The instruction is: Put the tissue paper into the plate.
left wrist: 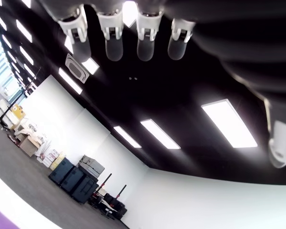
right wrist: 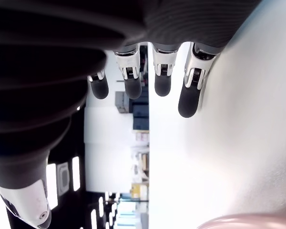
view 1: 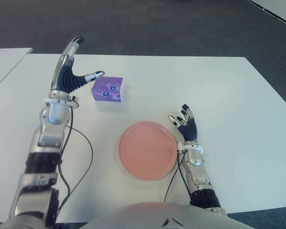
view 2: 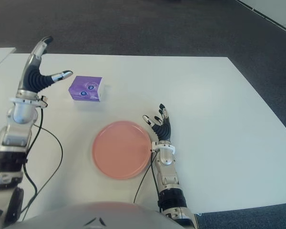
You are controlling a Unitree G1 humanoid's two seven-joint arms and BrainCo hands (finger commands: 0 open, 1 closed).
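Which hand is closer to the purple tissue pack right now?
Left. The left hand is raised and open just left of the tissue pack, thumb reaching toward it. The right hand is open beside the plate, on its right.

Both eye views look forward and down from the head onto the white table, sharing the pink plate at its near middle; the right eye view shows that plate shifted leftward. The left wrist view sits close under the left hand's fingers, facing up past them to ceiling lights. The right wrist view looks close along the right hand's fingers, catching the plate's rim.
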